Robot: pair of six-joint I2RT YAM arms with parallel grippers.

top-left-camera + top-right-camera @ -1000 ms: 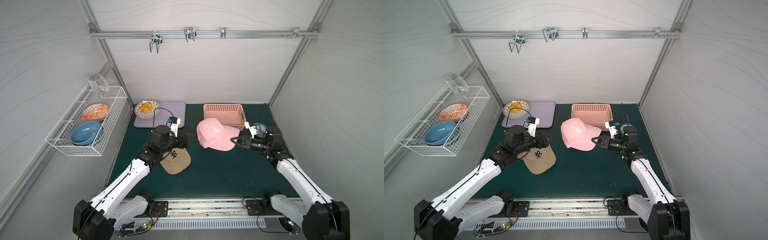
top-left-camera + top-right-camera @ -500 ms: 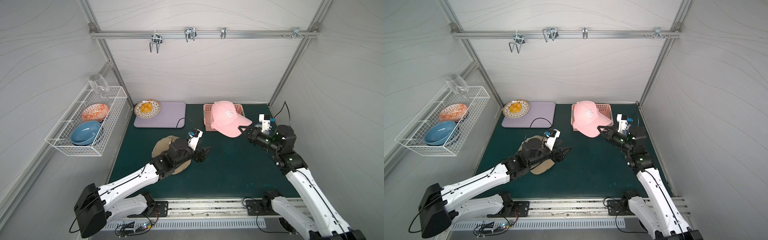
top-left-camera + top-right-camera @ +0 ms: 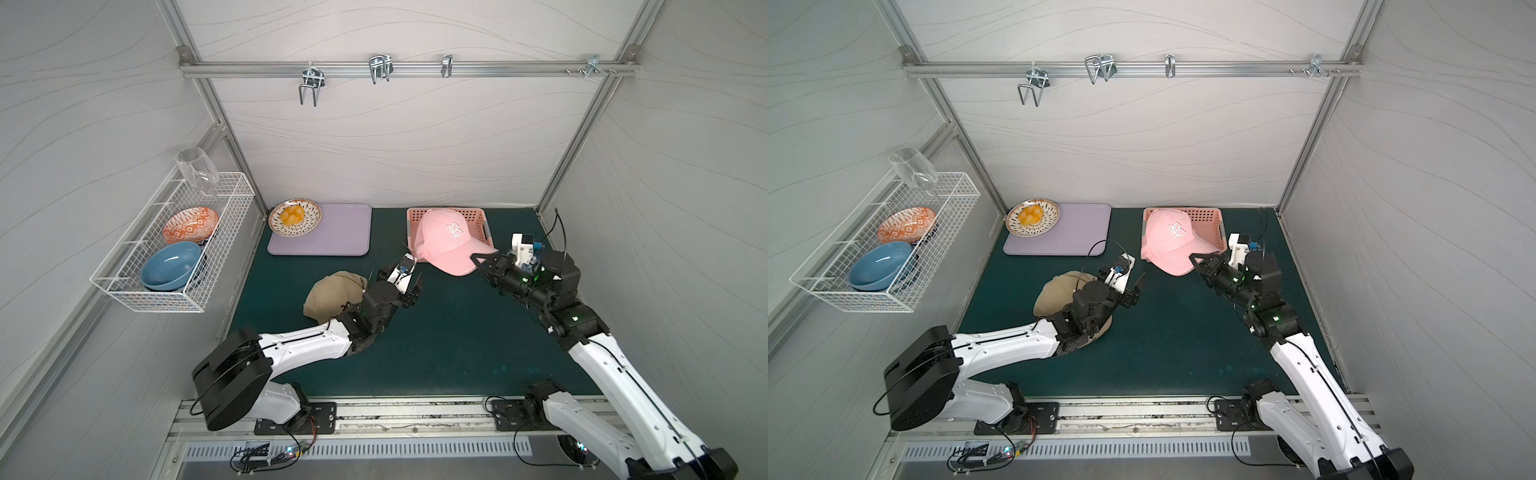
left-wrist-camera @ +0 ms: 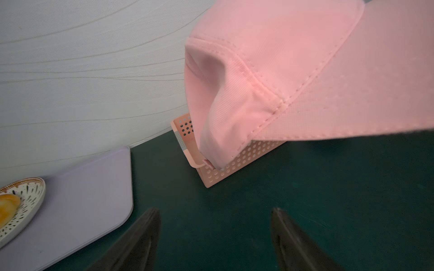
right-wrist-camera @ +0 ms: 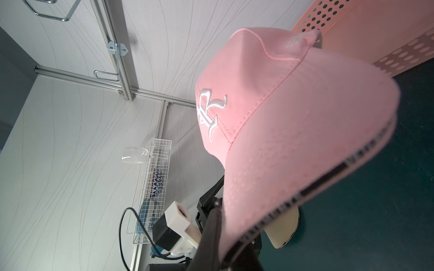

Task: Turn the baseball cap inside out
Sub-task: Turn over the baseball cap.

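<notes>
**Pink baseball cap held up by its brim, right side out**

From where I stand, the pink baseball cap hangs clear of the dark green table mat. It is pinched at the tip of its brim by the right gripper, whose 2 black jaws are clamped on the fabric. The crown reaches out over the front corner of the pink perforated plastic basket at the back of the table. The white embroidered logo faces up, so the outer side shows. Seen from the left wrist, the cap's rear edge droops down to the basket's corner; whether it touches I cannot tell.

The left gripper is spread wide and holds nothing. It hovers over bare mat, just short of the pink cap and aimed at it, its 2 fingers well apart in its own camera. Behind that wrist a tan fabric baseball cap lies on the mat, partly covered by the left arm. Farther back, a lilac rectangular board carries a white patterned plate with yellow food. A white wire rack on the side wall holds 2 bowls.
</notes>
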